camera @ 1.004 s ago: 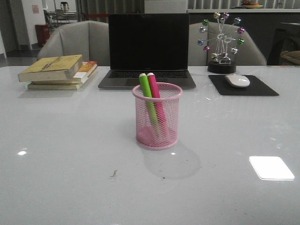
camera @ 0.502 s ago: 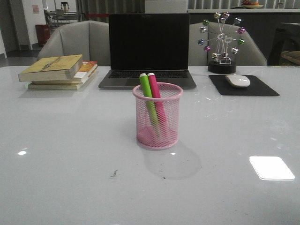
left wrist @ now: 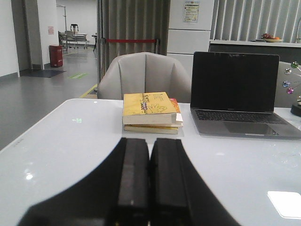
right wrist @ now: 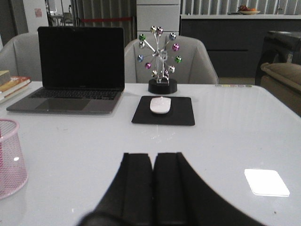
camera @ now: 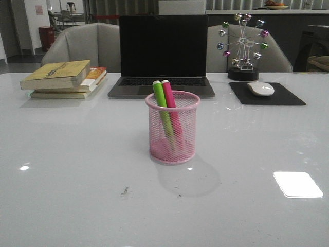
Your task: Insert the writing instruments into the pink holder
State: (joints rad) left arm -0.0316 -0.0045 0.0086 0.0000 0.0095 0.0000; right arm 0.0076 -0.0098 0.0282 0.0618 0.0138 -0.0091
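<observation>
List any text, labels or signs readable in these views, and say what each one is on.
None can be read.
Top book: dark printing on its yellow cover, too blurred to read.
Paper sheet on the white panel behind the chair: too small to read.
Laptop, pen cup, both pens: no visible lettering.

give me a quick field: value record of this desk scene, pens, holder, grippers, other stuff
holder: pink wire-mesh pen cup, upright, table centre
pens: lime green marker and magenta pink marker, both inside the cup, leaning left
left gripper: shut, empty
right gripper: shut, empty
behind cup: open black laptop
far left: stack of books
far right: white mouse on black mouse pad, ferris-wheel ornament
task state: looks done
</observation>
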